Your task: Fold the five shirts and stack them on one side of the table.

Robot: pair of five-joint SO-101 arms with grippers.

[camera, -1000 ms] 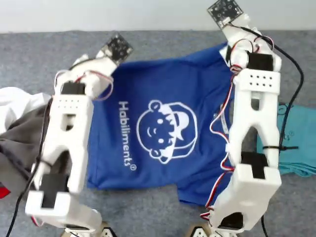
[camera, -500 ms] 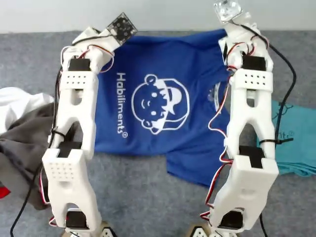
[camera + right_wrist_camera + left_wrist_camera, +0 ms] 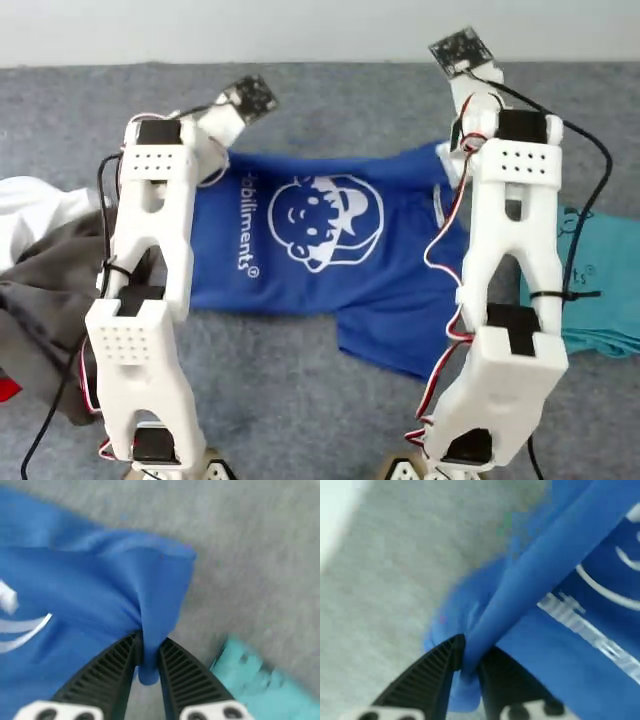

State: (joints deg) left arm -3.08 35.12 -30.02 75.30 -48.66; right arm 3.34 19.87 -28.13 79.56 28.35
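Blue cloth, soft and creased, formed the shirt (image 3: pixel 320 270), spread on the grey, felt-like surface (image 3: pixel 330 110) between the two arms; its far edge was lifted into a rolled fold. The left gripper (image 3: pixel 470 652) had its ribbed black fingers (image 3: pixel 437 672) clamped on one far corner; the right gripper (image 3: pixel 148 642) pinched the other. The long axis ran side to side; one sleeve (image 3: pixel 390 340) pointed toward the arm bases. A teal shirt (image 3: pixel 600 290) lay beside the right arm; grey and white garments (image 3: pixel 40 270) were heaped left.

The right arm (image 3: pixel 512 200) hides part of the blue shirt (image 3: pixel 300 275), and the teal shirt (image 3: pixel 612 300) runs off the high view's edge.
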